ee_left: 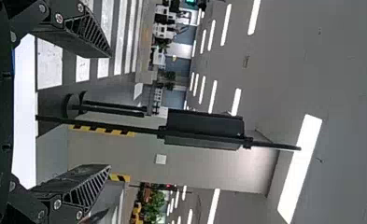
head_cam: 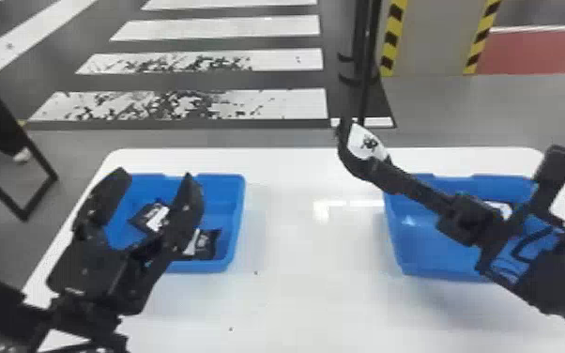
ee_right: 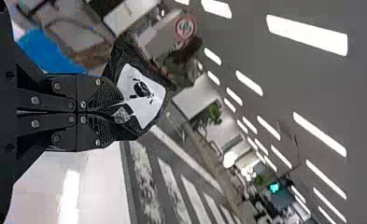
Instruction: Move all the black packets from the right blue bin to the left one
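The right gripper (ee_right: pixel 118 111) is pinching a black packet (head_cam: pixel 366 143) above the surface (head_cam: pixel 305 281) and should be skirting the left gripper (head_cam: pixel 156 176), whose jaws are gaping over the left blue bin (head_cam: pixel 235 206).

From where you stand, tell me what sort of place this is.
Probably an indoor hall made up like a street: white crossing stripes on the floor, a hazard-striped pillar, and strip lights on the ceiling.

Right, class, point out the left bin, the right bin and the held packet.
Left bin (head_cam: pixel 202 266): head view, near wall.
Right bin (head_cam: pixel 436 273): head view, near wall.
Held packet (ee_right: pixel 147 109): right wrist view, white label.
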